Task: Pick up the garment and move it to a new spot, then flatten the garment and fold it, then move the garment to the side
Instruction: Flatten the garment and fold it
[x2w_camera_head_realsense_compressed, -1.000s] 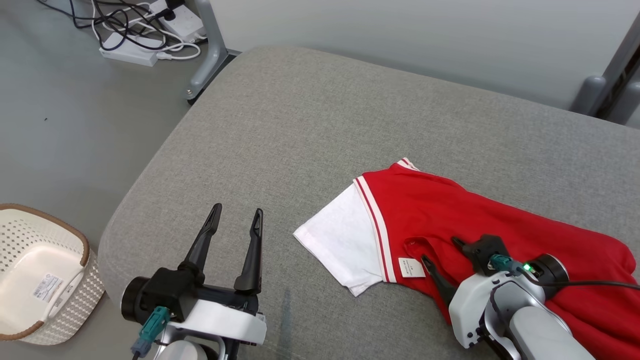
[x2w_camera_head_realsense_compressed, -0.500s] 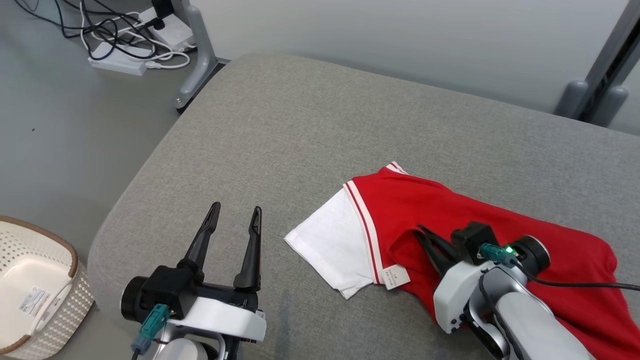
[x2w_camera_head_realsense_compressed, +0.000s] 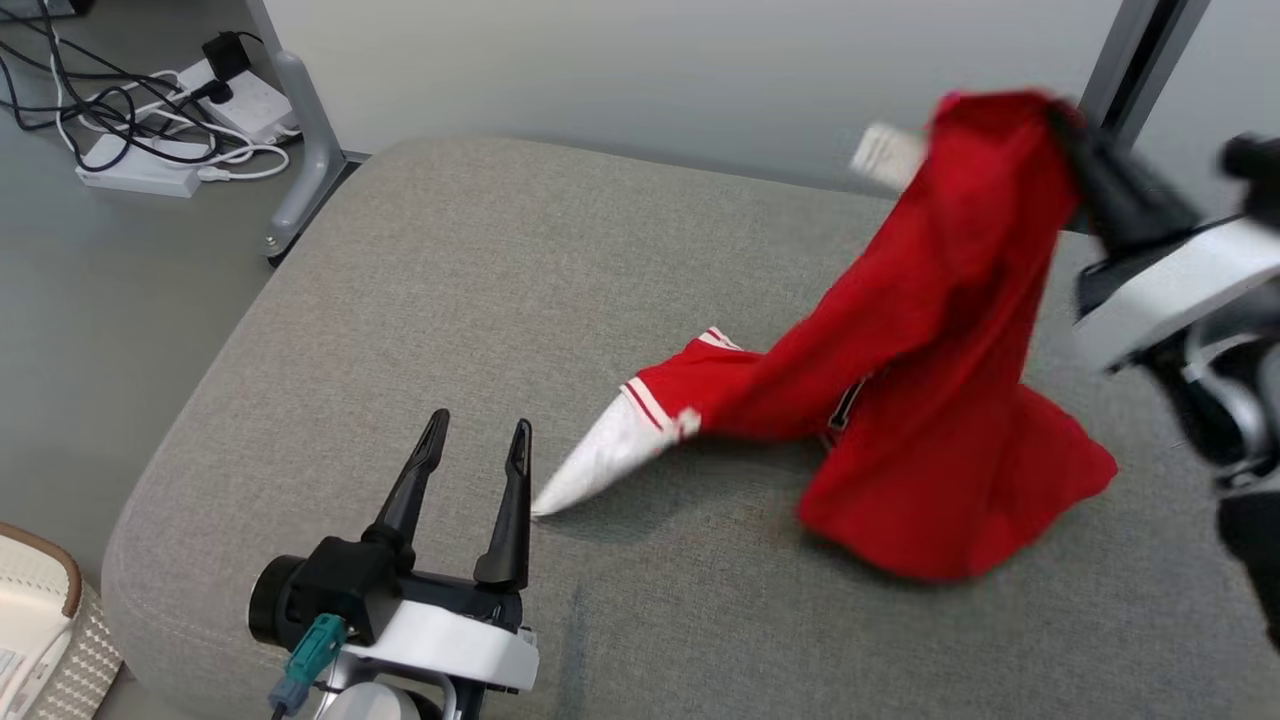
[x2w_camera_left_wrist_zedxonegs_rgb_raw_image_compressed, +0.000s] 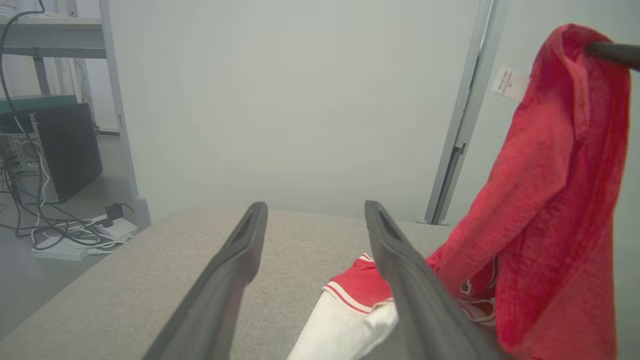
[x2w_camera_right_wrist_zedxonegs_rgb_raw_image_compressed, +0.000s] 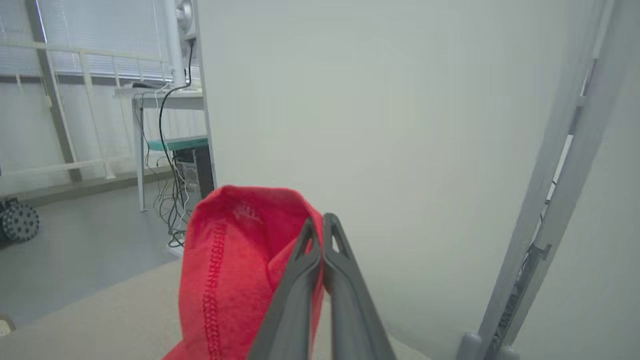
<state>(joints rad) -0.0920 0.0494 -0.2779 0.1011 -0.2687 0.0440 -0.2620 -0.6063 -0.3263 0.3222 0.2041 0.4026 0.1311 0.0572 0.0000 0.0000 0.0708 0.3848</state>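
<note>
Right wrist view shows the right gripper (x2w_camera_right_wrist_zedxonegs_rgb_raw_image_compressed: 320, 225) clenched on a fold of the red garment (x2w_camera_right_wrist_zedxonegs_rgb_raw_image_compressed: 235, 260). From that pinch the cloth hangs high, while its white sleeve (x2w_camera_head_realsense_compressed: 590, 465) and lower hem rest on the grey cushion (x2w_camera_head_realsense_compressed: 420, 280). The left gripper (x2w_camera_head_realsense_compressed: 478, 432) hovers with its fingers spread and empty, just beside the sleeve tip. To carry it well, raise the garment until the sleeve clears, travel slowly, and keep the pinch firm so the fabric doesn't slip.

garment (x2w_camera_head_realsense_compressed: 940, 330), red with white sleeve (x2w_camera_head_realsense_compressed: 600, 460), is held up by 1 edge; lower part is draped on grey cushion (x2w_camera_head_realsense_compressed: 420, 280).
</note>
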